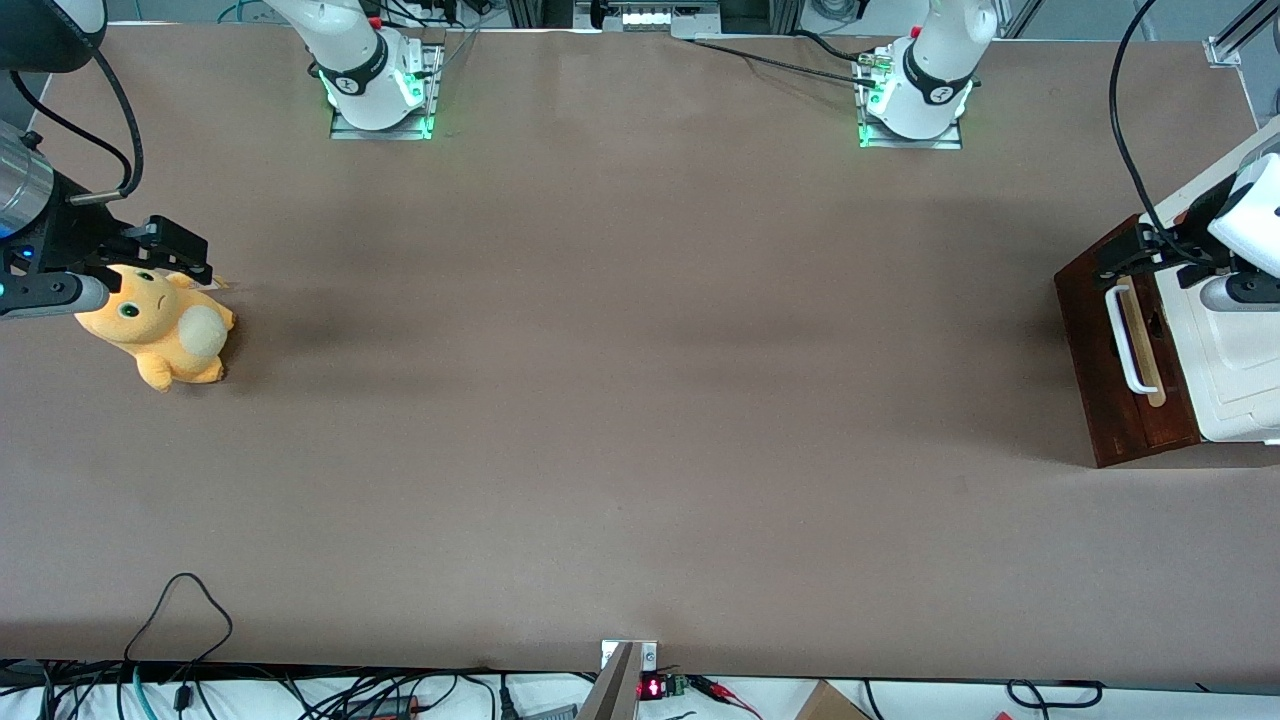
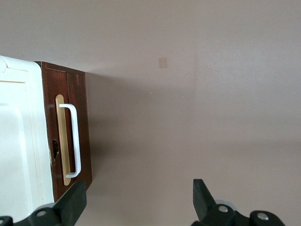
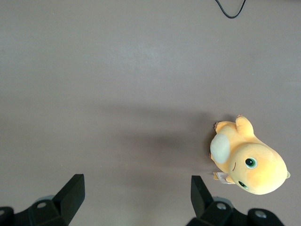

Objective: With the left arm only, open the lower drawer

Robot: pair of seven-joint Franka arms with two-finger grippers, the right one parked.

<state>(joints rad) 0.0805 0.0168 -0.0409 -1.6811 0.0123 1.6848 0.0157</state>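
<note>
Front view first: I see the dark red-brown wooden lower drawer (image 1: 1120, 400) with its white loop handle (image 1: 1122, 340) at the working arm's end of the brown table (image 1: 640, 400). Farther from the camera, my left arm's small black two-finger gripper (image 1: 1115, 262) hovers above the drawer, fingers (image 2: 70, 205) spread wide, gripping nothing.

The lower drawer (image 1: 1095, 350) has a dark red-brown, slightly glossy wood front, with a smooth white loop handle (image 2: 75, 141) on a pale matt wood strip. The left arm's gripper (image 2: 139, 202), above the cabinet, has wide-apart matt black plastic fingers. The table (image 1: 640, 400) is matt brown.
</note>
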